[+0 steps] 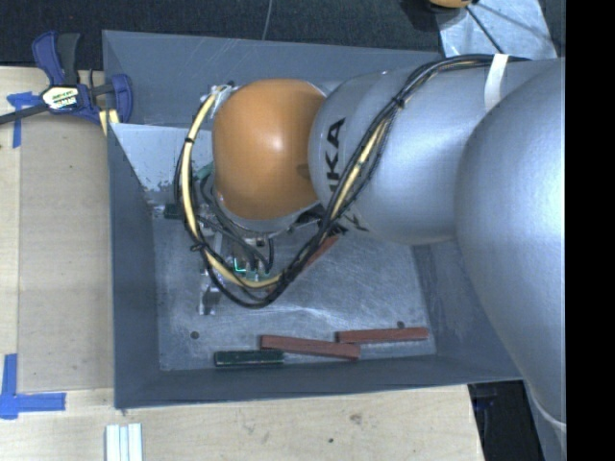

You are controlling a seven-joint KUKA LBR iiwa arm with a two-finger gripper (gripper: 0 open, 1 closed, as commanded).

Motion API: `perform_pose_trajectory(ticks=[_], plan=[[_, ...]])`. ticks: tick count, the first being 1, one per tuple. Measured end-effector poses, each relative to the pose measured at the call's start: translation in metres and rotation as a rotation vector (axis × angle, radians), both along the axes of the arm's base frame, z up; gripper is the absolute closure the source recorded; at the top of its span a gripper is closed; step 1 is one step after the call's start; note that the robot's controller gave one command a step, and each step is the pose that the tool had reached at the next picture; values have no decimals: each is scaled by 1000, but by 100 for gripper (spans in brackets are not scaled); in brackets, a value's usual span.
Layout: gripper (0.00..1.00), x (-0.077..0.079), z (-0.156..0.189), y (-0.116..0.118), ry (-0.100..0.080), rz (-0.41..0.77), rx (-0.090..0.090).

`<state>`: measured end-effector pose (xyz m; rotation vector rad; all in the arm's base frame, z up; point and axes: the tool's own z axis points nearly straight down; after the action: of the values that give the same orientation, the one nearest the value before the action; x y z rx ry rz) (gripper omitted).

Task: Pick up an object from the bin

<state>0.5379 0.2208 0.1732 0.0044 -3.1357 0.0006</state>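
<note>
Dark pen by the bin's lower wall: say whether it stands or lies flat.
Lies flat: the dark pen shows its whole length on the bin floor.

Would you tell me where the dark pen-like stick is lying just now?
In the camera view, the dark stick lies along the lower wall of the bin, just left of two reddish-brown strips.

Across the top lies dark textured ground (192,3); left and below, a pale tan surface (58,257).

**Three slim pieces by the bin's lower wall**

Lying flat along the lower wall of the bin (135,305): a long reddish-brown strip (309,347), slightly slanted; a shorter reddish-brown strip (384,335) to its right, ends meeting; a dark pen-like stick (248,358) just beside the long strip's left end.
</note>
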Motion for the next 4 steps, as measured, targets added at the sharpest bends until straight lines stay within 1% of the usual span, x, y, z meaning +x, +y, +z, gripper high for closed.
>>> perform_pose_trajectory(ticks=[1, 2, 3, 4], plan=[[0, 2, 4, -1, -8, -3, 2], [0, 16, -29, -34, -10, 81, 2], [100, 31, -95, -73, -32, 29, 7], [100, 31, -95, -73, -32, 29, 7]])
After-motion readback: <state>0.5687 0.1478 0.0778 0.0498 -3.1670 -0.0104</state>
